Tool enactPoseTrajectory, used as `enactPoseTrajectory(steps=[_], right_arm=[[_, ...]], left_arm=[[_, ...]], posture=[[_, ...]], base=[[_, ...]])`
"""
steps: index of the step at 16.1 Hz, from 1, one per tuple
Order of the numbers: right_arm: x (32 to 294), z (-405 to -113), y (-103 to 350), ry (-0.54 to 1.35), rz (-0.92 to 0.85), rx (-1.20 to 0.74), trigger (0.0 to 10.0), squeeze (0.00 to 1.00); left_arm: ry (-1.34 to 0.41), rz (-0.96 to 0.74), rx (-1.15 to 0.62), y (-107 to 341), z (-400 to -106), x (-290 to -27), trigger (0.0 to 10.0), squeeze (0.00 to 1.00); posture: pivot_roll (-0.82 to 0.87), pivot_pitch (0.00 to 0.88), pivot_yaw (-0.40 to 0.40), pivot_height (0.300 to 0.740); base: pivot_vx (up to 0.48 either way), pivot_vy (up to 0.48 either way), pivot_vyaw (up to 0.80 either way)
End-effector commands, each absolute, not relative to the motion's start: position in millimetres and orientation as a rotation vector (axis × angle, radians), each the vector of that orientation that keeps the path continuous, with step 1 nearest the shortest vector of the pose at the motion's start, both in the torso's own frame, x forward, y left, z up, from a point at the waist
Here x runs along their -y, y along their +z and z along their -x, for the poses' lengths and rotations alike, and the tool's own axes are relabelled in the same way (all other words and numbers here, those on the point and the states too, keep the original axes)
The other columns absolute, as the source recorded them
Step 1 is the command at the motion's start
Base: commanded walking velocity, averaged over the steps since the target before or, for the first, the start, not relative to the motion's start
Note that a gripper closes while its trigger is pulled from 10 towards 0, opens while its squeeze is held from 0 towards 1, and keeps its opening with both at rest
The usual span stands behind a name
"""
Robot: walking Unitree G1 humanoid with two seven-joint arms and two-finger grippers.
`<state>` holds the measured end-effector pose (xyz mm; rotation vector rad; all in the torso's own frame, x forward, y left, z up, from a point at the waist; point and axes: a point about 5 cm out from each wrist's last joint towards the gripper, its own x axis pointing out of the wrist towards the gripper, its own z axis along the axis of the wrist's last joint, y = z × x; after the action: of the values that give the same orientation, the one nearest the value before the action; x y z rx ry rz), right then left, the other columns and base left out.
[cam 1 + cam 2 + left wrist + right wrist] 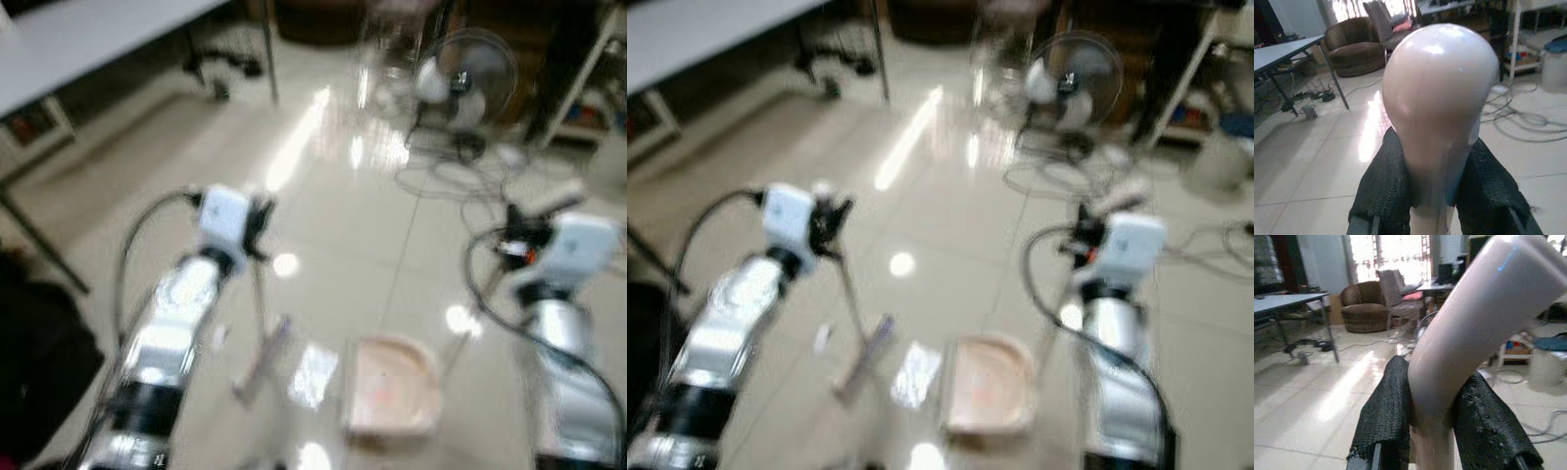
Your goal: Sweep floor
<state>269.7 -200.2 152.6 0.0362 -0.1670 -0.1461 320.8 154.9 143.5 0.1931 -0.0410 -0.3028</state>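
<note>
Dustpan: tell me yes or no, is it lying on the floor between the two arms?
Yes, the pink dustpan lies flat on the tiled floor, between the two arms and beside the broom head.

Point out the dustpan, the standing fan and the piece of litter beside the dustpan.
dustpan (390, 384): left eye view, middle of its pink tray.
standing fan (462, 78): left eye view, centre of its round grille.
litter (314, 375): left eye view, middle of the shiny wrapper.
</note>
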Motion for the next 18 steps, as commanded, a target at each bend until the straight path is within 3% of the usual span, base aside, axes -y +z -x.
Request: enactPoseTrajectory(steps=[1, 5, 12, 18], right_arm=[[201.8, -269.3, 162.7, -0.151, -0.056, 0.218, 10.0, 0.0], [201.6, -267.5, 160.4, -0.161, -0.05, 0.223, 10.0, 0.0], [210.4, -275.2, 164.8, -0.223, -0.015, 0.287, 10.0, 0.0], [215.8, -290.1, 161.4, -0.217, 0.047, 0.318, 10.0, 0.0]], left_arm=[[-0.311, -0.214, 0.081, 152.1, -322.5, -151.4, 10.0, 0.0], [-0.324, -0.214, 0.078, 151.7, -323.8, -149.3, 10.0, 0.0], [-0.248, -0.221, 0.114, 154.5, -342.8, -148.3, 10.0, 0.0], [-0.235, -0.094, 0.184, 156.1, -352.5, -137.5, 10.0, 0.0]], posture=[[-0.12, 0.068, 0.053, 0.74], [-0.11, 0.091, 0.065, 0.74], [-0.11, 0.156, 0.092, 0.74], [-0.06, 0.306, 0.095, 0.74]], base=[[0.349, 0.0, 0.0], [0.337, 0.0, 0.0], [0.0, 0.0, 0.0], [0.0, 0.0, 0.0]])
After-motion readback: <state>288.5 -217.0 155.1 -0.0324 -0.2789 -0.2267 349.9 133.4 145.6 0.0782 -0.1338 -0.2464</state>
